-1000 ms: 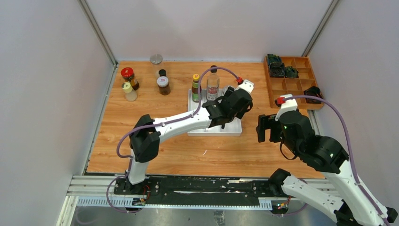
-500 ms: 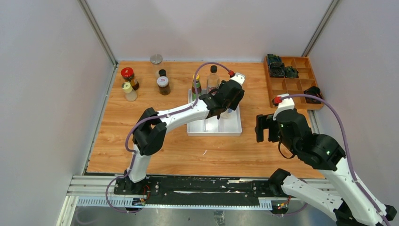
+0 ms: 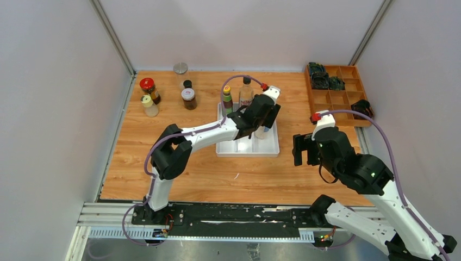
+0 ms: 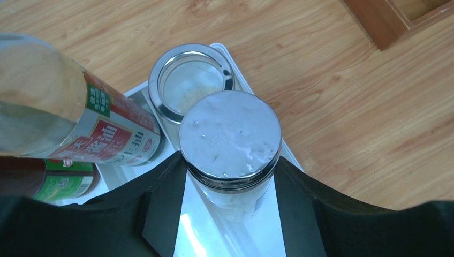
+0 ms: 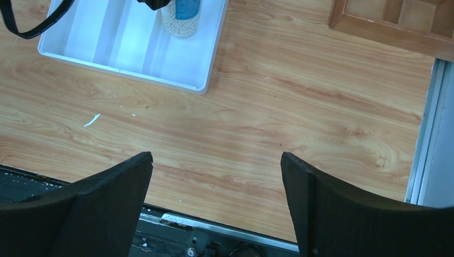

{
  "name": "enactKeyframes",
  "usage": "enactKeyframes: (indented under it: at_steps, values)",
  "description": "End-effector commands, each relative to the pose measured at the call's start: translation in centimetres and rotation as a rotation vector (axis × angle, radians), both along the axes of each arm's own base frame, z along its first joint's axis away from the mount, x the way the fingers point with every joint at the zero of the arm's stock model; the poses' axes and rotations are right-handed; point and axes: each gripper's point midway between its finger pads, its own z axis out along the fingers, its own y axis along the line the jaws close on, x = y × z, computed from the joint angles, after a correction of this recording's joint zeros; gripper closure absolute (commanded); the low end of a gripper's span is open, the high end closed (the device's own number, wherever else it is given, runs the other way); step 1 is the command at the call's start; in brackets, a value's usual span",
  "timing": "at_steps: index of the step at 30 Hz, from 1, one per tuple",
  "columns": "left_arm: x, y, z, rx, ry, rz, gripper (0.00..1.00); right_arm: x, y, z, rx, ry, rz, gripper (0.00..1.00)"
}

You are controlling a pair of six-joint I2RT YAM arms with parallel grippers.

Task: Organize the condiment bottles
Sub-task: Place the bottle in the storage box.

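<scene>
A white tray (image 3: pixel 270 150) holds a yellow-capped green-labelled bottle (image 3: pixel 226 101) and a black-capped bottle (image 3: pixel 246 92) at its far edge. My left gripper (image 3: pixel 261 120) is shut on a silver-lidded clear jar (image 4: pixel 230 134) held just above the tray's right part; the jar also shows in the right wrist view (image 5: pixel 182 13). A second silver-lidded jar (image 4: pixel 190 80) stands behind it in the tray's far corner. At far left on the table stand a red-lidded jar (image 3: pixel 147 87), a pale shaker (image 3: pixel 148 105), a dark jar (image 3: pixel 188 98) and a silver-lidded jar (image 3: pixel 180 69). My right gripper (image 3: pixel 301 149) is open and empty.
A wooden compartment box (image 3: pixel 337 92) with dark green-black objects sits at the far right. Grey walls close in the left, back and right. The table's near edge and metal rail (image 5: pixel 214 227) lie just below my right gripper (image 5: pixel 217 160).
My left gripper has shifted a little over the tray's right part and lowered, the jar between its fingers. My right arm has drifted slightly left.
</scene>
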Motion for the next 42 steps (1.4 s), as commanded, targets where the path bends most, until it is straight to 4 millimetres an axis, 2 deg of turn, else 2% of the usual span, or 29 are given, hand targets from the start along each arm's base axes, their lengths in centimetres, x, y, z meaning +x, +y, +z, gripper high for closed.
enactKeyframes:
  at_steps: [1,10,15,20,27,31,42]
  values:
    - [-0.7,0.0,2.4,-0.103,-0.035,-0.017,0.52,-0.1,0.8,-0.9,0.005,0.022,0.026,0.04]
    - [-2.7,0.2,3.2,-0.136,-0.068,-0.065,0.52,-0.1,1.6,-1.8,0.026,0.042,0.044,0.04]
    - [-4.0,-0.6,4.0,-0.139,-0.090,-0.108,0.53,-0.3,1.8,-2.2,0.038,0.052,0.052,0.04]
    - [-4.5,-1.3,3.7,-0.144,-0.096,-0.133,0.52,-0.5,1.8,-2.5,0.047,0.056,0.056,0.04]
    - [-4.1,-0.6,2.3,-0.115,-0.104,-0.099,0.50,-0.8,1.8,-2.5,0.058,0.054,0.060,0.04]
    - [-3.4,-0.4,2.7,-0.102,-0.145,-0.082,0.50,-0.9,1.7,-2.9,0.058,0.061,0.059,0.04]
    - [-1.8,-1.6,4.6,-0.109,-0.213,-0.085,0.51,-1.0,1.8,-3.0,0.062,0.069,0.062,0.05]
